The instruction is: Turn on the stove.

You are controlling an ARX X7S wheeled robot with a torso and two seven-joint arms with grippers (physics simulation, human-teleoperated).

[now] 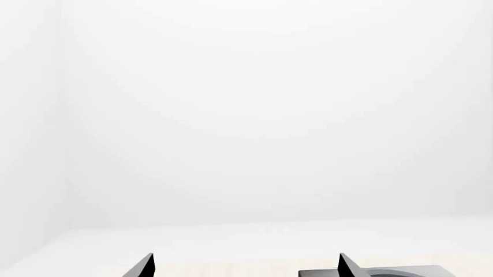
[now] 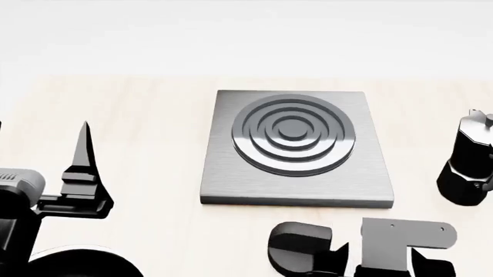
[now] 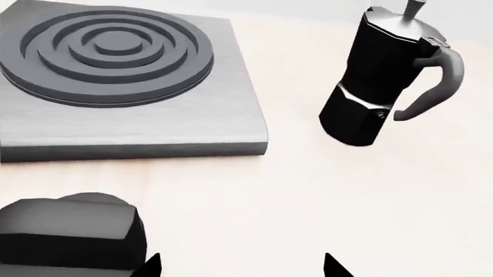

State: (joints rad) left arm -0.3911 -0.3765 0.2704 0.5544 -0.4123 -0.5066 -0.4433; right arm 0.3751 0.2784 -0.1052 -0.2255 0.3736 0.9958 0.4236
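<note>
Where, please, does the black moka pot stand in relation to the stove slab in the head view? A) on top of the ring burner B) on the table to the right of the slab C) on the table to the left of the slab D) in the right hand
B: the moka pot stands upright on the table right of the stove slab, apart from it, and the burner is bare.

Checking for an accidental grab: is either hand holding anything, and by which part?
Nothing is held. Left hand and right hand both show open, empty fingertips; the stove is untouched.

head view overhead on stove (image 2: 297, 147), right wrist view close, sharing it
</note>
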